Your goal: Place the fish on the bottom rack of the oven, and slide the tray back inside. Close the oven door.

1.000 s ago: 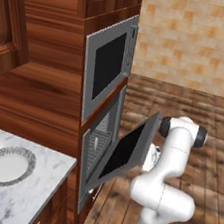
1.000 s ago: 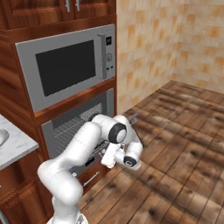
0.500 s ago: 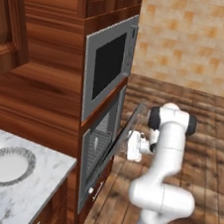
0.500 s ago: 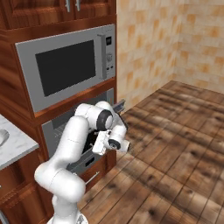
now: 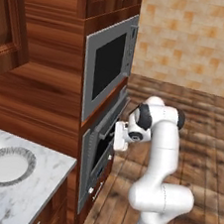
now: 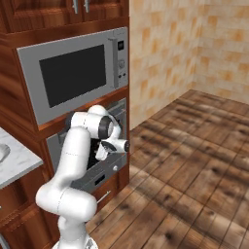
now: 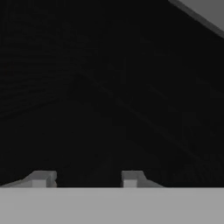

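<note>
Hand (image 7: pixel 85 178), fingers partly apart and holding nothing, faces the oven door's (image 5: pixel 98 154) dark glass.

a kitchen: built-in oven (image 5: pixel 100 155), marble counter (image 5: pixel 28 195), wood cabinets (image 5: pixel 47 50).

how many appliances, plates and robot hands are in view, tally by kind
built-in appliances: 2, the oven below and the taller grey-framed unit above it
plates: 1, the round white plate on the marble counter
robot hands: 1, the hand against the oven door
total: 4
</note>
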Robot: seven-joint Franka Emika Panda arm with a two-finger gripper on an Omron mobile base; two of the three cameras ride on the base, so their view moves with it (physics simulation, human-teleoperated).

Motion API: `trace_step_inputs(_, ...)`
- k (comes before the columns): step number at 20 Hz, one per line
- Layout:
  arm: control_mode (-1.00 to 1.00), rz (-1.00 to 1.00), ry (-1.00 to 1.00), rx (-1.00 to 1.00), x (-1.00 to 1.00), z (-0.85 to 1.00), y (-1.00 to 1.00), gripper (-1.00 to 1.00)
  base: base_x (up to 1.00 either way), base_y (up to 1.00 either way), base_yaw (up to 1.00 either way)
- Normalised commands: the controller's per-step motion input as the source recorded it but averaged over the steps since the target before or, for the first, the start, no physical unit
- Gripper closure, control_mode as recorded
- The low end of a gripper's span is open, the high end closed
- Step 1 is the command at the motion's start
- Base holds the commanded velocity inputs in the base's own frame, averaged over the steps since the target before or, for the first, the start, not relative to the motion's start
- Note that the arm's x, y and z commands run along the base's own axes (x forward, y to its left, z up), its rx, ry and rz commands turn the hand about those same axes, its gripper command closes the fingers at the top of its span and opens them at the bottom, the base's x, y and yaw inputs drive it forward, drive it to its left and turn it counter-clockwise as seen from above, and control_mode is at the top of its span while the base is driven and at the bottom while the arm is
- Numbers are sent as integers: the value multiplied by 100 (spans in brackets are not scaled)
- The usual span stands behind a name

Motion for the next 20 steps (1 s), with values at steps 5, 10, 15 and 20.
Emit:
trace_step_inputs(5, -100, -27, 0, -24, 73, -15, 100, -100, 0, 0, 0)
trace_step_inputs(10, -100, -32, -5, -18, 82, -32, 100, -100, 0, 0, 0)
trace_step_inputs(15, -100, -32, -14, -15, 94, -58, 100, -100, 0, 0, 0)
trace_step_inputs(20, -100, -30, -19, -15, 88, -55, 100, -100, 0, 0, 0)
